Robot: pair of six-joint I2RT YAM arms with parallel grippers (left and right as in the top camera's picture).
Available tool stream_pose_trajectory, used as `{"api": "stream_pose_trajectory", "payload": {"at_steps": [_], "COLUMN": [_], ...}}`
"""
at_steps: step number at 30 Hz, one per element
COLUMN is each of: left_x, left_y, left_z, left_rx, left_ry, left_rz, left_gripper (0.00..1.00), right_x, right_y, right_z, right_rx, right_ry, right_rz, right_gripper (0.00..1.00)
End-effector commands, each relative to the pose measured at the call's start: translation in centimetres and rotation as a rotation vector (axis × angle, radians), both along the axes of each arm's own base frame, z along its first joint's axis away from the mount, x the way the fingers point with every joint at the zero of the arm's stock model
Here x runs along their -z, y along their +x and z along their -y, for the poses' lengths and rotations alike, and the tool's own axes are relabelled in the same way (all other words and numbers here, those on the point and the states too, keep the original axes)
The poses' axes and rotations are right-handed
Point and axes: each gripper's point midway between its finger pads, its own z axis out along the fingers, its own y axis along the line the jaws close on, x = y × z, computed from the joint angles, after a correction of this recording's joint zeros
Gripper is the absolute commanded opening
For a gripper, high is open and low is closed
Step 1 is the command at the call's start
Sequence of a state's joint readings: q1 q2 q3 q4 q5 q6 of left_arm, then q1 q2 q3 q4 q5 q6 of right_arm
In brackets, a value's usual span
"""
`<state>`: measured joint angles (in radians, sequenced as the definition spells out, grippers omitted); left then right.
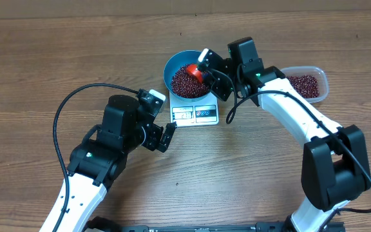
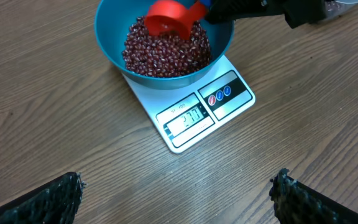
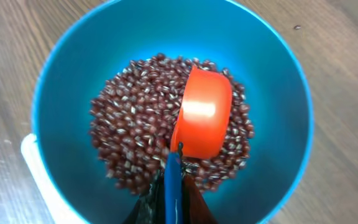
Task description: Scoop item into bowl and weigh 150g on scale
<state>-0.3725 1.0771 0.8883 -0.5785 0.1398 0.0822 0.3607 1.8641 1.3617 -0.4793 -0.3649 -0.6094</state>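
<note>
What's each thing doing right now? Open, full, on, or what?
bowl: on the scale, partly full of beans.
beans: piled in the bowl.
scale: switched on, number unreadable.
red scoop: down in the bowl on the beans.
clear tub: open, some beans inside.
left gripper: jaws open, empty.
right gripper: jaws shut on the red scoop.

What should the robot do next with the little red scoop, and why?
Probably lift the small red plastic scoop straight up, clear of the round blue bowl. The right gripper holds it tipped over, seemingly touching the dark red beans there, so the flat white scale may read too heavy.
</note>
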Motion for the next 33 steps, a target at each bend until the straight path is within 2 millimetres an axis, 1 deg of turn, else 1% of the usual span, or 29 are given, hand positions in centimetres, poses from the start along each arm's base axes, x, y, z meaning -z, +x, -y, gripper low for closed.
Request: {"api": "stream_pose_trajectory", "payload": {"at_steps": [1,7,11,15,19,27,31,33], "left_x": [-0.5,-0.5,-0.5,-0.5,-0.5,-0.5,-0.5,-0.5], "left_y": [-0.2,-0.2,-0.2,-0.2,-0.2,-0.2,-0.2,-0.2], "left_z": [0.1,0.1,0.1,0.1,0.1,0.1,0.1,0.1], "left_rx": [0.019,0.019,0.019,0.019,0.02,0.02,0.019,0.019], "left_ry": [-0.003,-0.004,-0.003,-0.004,-0.004,-0.004,-0.003,-0.003], "left_rz": [0.02,0.02,0.02,0.02,0.02,0.02,0.02,0.02], "left_gripper": [0.99,1.0,0.99,0.99,1.0,1.0,1.0,1.0], "right_x": [-2.4,-2.5,-2.8,-3.3,-3.9,-6.0,-6.4,-6.5], "right_y": [-1.0,-1.5,-2.5,-2.8,-2.1,-1.5,-0.7,-0.6], "right_z": [-1.6,-1.9,-2.7,-2.9,-1.9,0.2,1.5,1.9], "right_rx": [-0.004,0.07,0.065,0.055,0.11,0.07,0.117,0.119], "right_ry": [0.129,0.192,0.256,0.301,0.364,0.513,0.551,0.559], "right_rz": [-0.062,-0.161,-0.235,-0.268,-0.314,-0.35,-0.369,-0.37], "right_gripper": [0.04,0.04,0.04,0.04,0.04,0.04,0.04,0.04]}}
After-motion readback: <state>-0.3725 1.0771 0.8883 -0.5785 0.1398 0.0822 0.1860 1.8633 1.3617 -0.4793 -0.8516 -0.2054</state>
